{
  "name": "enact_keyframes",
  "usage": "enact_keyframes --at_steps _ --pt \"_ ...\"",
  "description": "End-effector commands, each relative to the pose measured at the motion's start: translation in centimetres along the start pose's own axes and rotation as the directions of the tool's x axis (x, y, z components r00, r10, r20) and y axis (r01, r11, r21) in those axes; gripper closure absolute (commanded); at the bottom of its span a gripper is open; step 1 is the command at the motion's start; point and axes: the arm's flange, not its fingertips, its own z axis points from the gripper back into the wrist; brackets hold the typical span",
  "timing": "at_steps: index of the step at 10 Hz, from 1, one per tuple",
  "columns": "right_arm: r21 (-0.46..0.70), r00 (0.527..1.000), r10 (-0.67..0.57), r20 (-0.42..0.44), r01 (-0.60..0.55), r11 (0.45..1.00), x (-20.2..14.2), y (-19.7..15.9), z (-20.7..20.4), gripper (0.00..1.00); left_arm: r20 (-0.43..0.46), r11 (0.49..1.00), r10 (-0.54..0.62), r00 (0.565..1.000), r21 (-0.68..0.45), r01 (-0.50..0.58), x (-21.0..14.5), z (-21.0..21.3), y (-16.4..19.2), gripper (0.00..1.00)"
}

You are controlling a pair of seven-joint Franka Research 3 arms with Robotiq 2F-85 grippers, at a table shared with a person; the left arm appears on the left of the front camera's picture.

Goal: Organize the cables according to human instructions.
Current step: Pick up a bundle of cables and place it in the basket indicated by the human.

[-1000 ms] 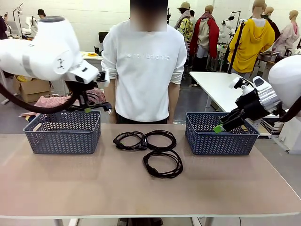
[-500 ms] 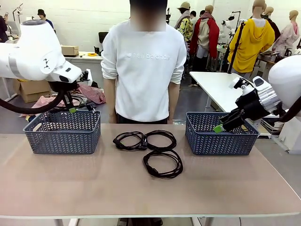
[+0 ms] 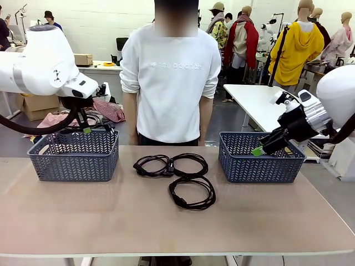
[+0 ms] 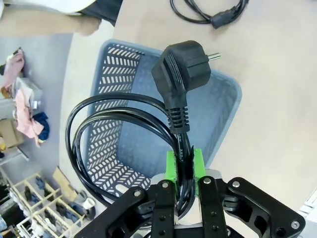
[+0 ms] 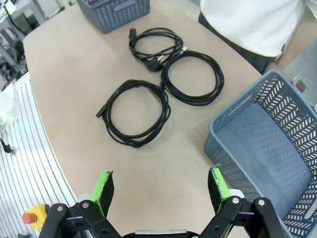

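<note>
1. The left fingers (image 3: 87, 131) are pinched almost fully shut on one coiled cord (image 4: 179, 133), gripping it just below its plug (image 4: 181, 69). The loops hang to one side.
2. What has changed: a second ago the left arm held this cord further toward the middle of the bench (image 3: 83, 221), over the near right part of the left basket (image 3: 75, 163). It has since swung back toward the robot's left. Over the last half second it has hardly moved.
3. The held cord is now in the air above the left basket. The wrist view looks straight down into the open basket, with the plug and loops above its floor and not touching it.
4. Judged from this, carrying looks finished and the step in hand is the release into the left basket. The loops may snag on the rim if they are let go off centre.
5. The right fingers (image 3: 259, 149) are spread wide and hold nothing. They hover at the near edge of the right basket (image 3: 260, 166), unchanged over the second.
6. Three other cords (image 3: 151, 165) (image 3: 188, 165) (image 3: 192, 193) lie on the bench between the baskets, touching or overlapping one another, in the same places as before.
7. The person (image 3: 171, 83) stands at the far side with arms down, giving no visible sign about which cord comes next.
</note>
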Motion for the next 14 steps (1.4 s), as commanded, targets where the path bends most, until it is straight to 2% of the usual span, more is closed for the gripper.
enact_keyframes --at_steps 1,2,4,7,14 --pt "0.015 0.999 0.02 0.026 -0.021 1.0 0.1 -0.3 -0.1 0.0 -0.002 1.0 -0.002 1.0 0.01 0.002 -0.4 0.5 0.0 1.0" --pt "0.015 0.999 0.02 0.026 -0.021 1.0 0.1 -0.3 -0.1 0.0 0.0 1.0 0.0 1.0 0.0 0.0 0.0 0.0 0.0 0.85" --pt "0.015 0.999 0.02 0.026 -0.021 1.0 0.1 -0.3 -0.1 0.0 -0.018 0.999 0.015 1.0 0.048 -0.014 -0.7 -1.4 0.2 0.85" --pt "0.015 0.999 0.02 0.026 -0.021 1.0 0.1 -0.3 -0.1 0.0 -0.016 0.998 -0.015 1.0 0.054 0.016 -2.0 -3.4 1.7 0.85" --pt "0.015 0.999 0.02 0.026 -0.021 1.0 0.1 -0.3 -0.1 0.0 -0.056 0.999 -0.006 0.998 0.033 0.008 -4.8 -8.0 4.9 0.85"
